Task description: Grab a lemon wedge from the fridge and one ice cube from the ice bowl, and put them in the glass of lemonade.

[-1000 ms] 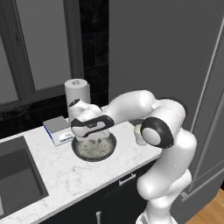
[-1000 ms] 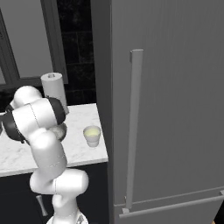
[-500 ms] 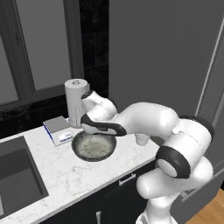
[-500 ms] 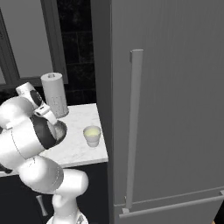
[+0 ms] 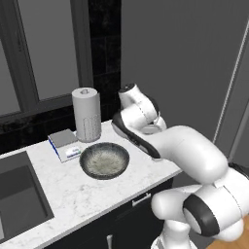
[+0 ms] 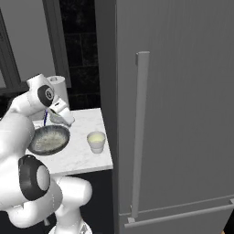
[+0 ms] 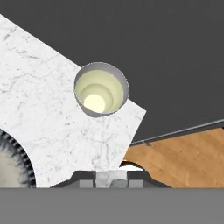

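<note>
round pale glass of lemonade [image 7: 101, 89] on veined marble counter [image 7: 52, 109].

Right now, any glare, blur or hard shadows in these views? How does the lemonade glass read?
Left base view: flat, even rendered light, no glare; ice bowl sharp, its speckled inside soft. Right base view: glass of lemonade small but clear, with no visible shadow on the counter. Hand view: the glass is crisp from above, liquid bright, no blur.
</note>
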